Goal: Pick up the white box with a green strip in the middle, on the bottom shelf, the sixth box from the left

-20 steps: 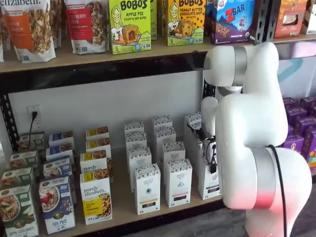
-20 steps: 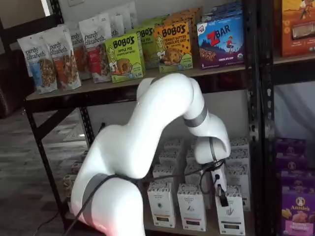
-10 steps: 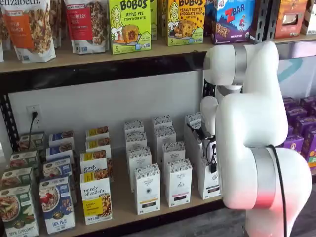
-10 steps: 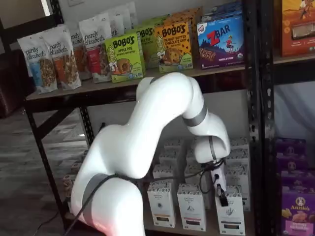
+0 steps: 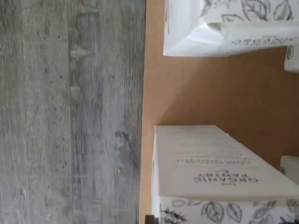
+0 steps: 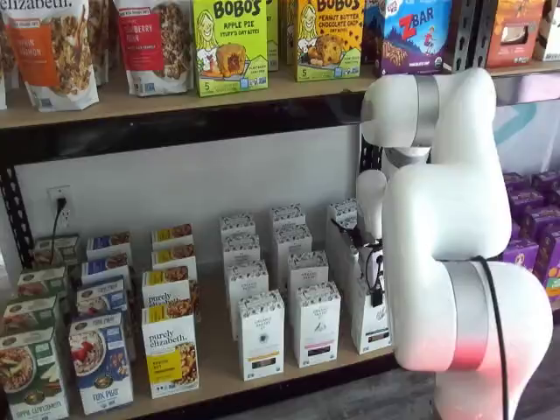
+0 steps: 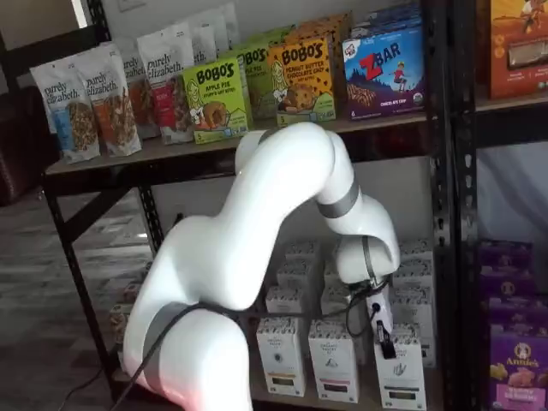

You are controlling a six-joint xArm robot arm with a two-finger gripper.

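The white box [image 6: 371, 325] stands at the front right of the bottom shelf [image 6: 219, 350], tall and slim with a speckled top band. It also shows in a shelf view [image 7: 401, 377]. The gripper [image 7: 387, 341] hangs from the white arm right at this box's top. Only one black finger and a cable show, so I cannot tell whether it is open. In a shelf view the gripper [image 6: 374, 273] is side-on above the same box. The wrist view shows a white carton [image 5: 210, 163] with a leaf print on the wood board [image 5: 210, 93].
Like white cartons [image 6: 316, 323] [image 6: 261, 335] fill the rows to the left, then cereal and granola boxes [image 6: 170, 350]. A black upright [image 7: 452, 214] stands close on the right. The upper shelf carries Bobo's boxes [image 6: 229, 44]. Grey floor [image 5: 70, 112] lies beyond the shelf edge.
The arm's upper links have risen slightly. The gripper stays at the top of the front right carton.
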